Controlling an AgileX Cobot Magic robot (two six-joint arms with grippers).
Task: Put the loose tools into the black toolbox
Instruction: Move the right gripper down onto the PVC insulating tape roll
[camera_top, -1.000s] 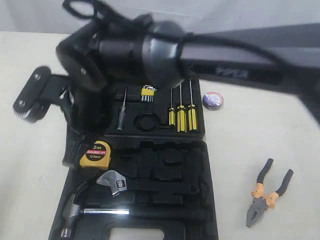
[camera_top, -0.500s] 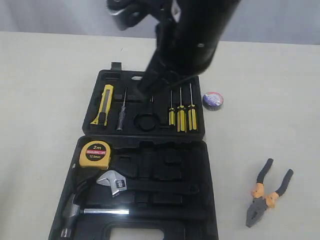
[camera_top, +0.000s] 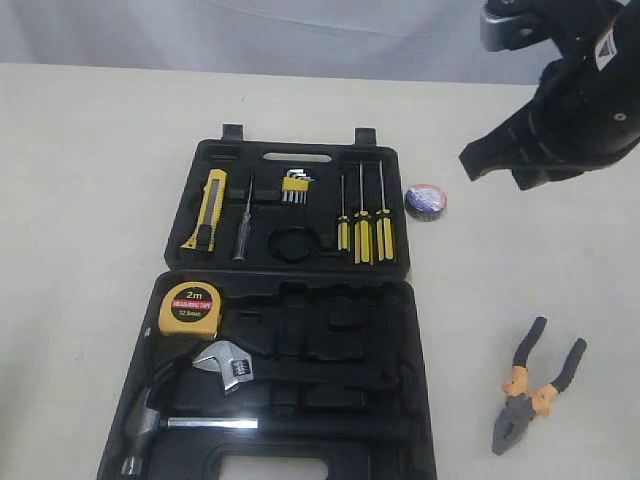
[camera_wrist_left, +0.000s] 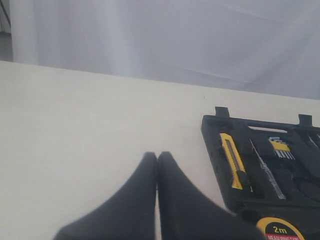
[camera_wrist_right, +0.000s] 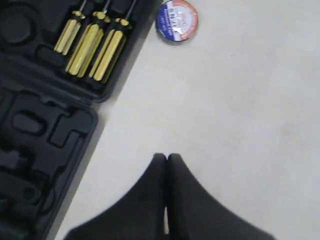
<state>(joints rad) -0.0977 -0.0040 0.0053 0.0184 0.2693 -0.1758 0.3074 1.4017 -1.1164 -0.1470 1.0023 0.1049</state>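
We see a large black moulded-plastic toolbox (camera_top: 330, 345), matt; at its seven o'clock, a polished steel hammer (camera_top: 205, 424) gleams.

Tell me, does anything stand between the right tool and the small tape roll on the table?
Nothing visible does. In the right wrist view only bare table lies between the shut right tool and the tape roll; the screwdrivers sit off to the side in the toolbox.

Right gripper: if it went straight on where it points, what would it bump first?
Probably bare table: the right gripper, jaws shut, seems to aim down at it. The small tape roll lies further along that line, just outside the black toolbox, but depth is hard to judge.
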